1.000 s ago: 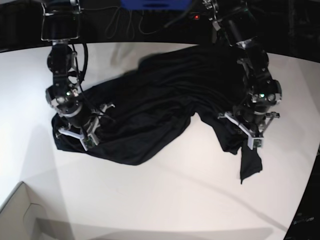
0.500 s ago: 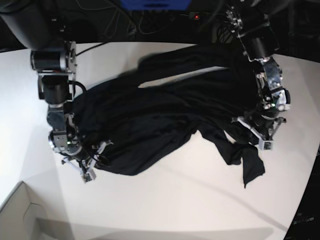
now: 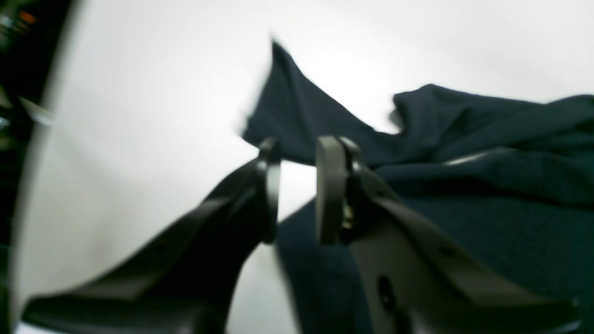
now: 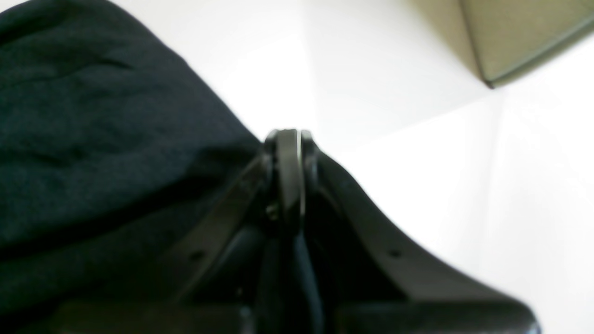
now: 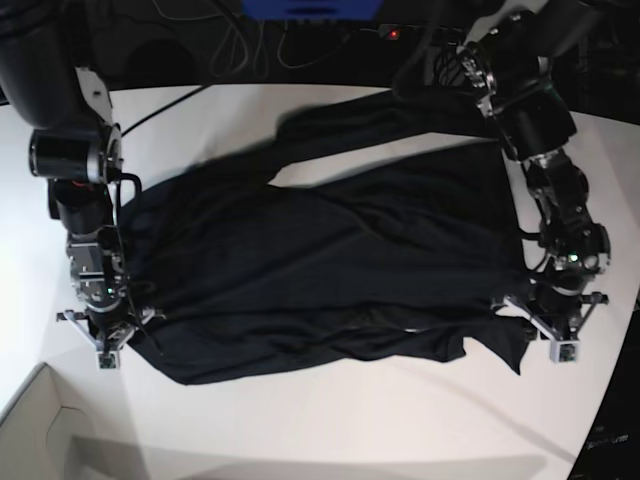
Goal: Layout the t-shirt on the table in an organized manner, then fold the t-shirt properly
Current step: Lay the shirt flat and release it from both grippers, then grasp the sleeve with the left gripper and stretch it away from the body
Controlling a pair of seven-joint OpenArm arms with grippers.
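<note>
No brand, label or readable writing shows anywhere: the t-shirt (image 5: 330,270) is plain black, and the table (image 5: 330,420) is bare white. The shirt lies stretched wide across the middle of the table between the two arms, still wrinkled, with a long strip of fabric running along its far side and a white gap of tabletop showing beneath that strip.

The right gripper (image 5: 105,335) sits at the shirt's near corner on the base view's left. In the right wrist view its jaws are pressed fully together, and dark cloth lies in the shadow behind them; the gripper (image 4: 290,171) appears to pinch the shirt's edge, though the blur hides the actual contact.

The left gripper (image 5: 552,325) is at the opposite corner. In its wrist view the left gripper (image 3: 297,190) has a narrow gap between its two fingers (image 3: 330,185); fabric (image 3: 464,185) lies under and beside them, but whether any is caught between them is too blurred to tell.

A pale cardboard box (image 5: 40,430) is cut off at the lower left corner. The blue object (image 5: 310,8) and cables at the far edge are cropped and dim.
</note>
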